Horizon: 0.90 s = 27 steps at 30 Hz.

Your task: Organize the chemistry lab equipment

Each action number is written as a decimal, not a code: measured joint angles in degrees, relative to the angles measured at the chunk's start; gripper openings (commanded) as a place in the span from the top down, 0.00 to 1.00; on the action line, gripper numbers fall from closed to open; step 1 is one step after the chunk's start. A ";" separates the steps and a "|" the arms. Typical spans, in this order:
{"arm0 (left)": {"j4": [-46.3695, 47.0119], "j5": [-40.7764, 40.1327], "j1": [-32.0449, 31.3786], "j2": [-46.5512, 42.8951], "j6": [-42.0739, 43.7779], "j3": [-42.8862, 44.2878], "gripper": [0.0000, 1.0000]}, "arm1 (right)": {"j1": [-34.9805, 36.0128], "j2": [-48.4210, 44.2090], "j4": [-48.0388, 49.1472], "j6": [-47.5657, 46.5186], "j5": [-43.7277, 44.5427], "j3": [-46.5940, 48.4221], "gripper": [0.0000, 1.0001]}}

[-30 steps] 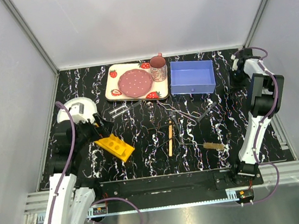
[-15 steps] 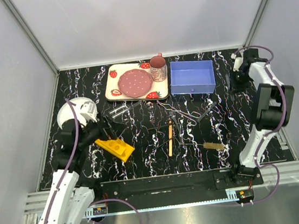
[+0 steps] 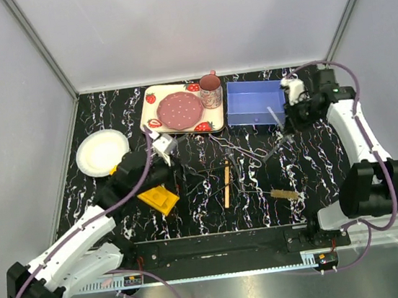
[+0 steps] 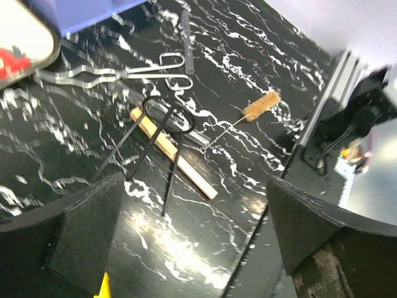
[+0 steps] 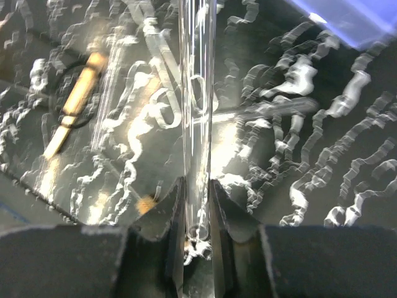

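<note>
The right fingers [image 5: 170, 248] stand narrow, pinched on a clear glass tube [image 5: 197, 93] that runs straight up the middle of the right wrist view; in the top view they sit right of centre, just beside the right end of the blue box [image 3: 255, 102], over the counter [image 3: 318, 171]; the left fingers [image 4: 80, 230] are spread wide with nothing between them, left of centre in the top view, just above the yellow rack [image 3: 157, 198]; past them, in the upper half of the left wrist view, the wire tongs [image 4: 118, 74], wooden stick [image 4: 173, 152] and tube brush [image 4: 260, 107] lie on the counter.
</note>
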 measured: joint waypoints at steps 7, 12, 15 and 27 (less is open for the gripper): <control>8.85 -9.92 -15.32 -2.71 31.32 -2.97 0.01 | 17.64 -1.88 -4.31 -2.75 -6.45 -2.99 0.84; 13.51 -18.43 -24.02 -2.23 49.57 -7.04 0.01 | 24.44 0.70 -6.93 -2.86 -11.58 -2.93 0.84; 14.64 -22.84 -28.00 -0.81 57.96 -7.26 0.01 | 26.40 4.28 -9.27 -3.06 -14.95 -1.92 0.84; 15.32 -27.91 -30.58 10.08 70.71 -4.17 0.08 | 32.17 9.55 -13.75 -3.65 -21.94 0.13 0.84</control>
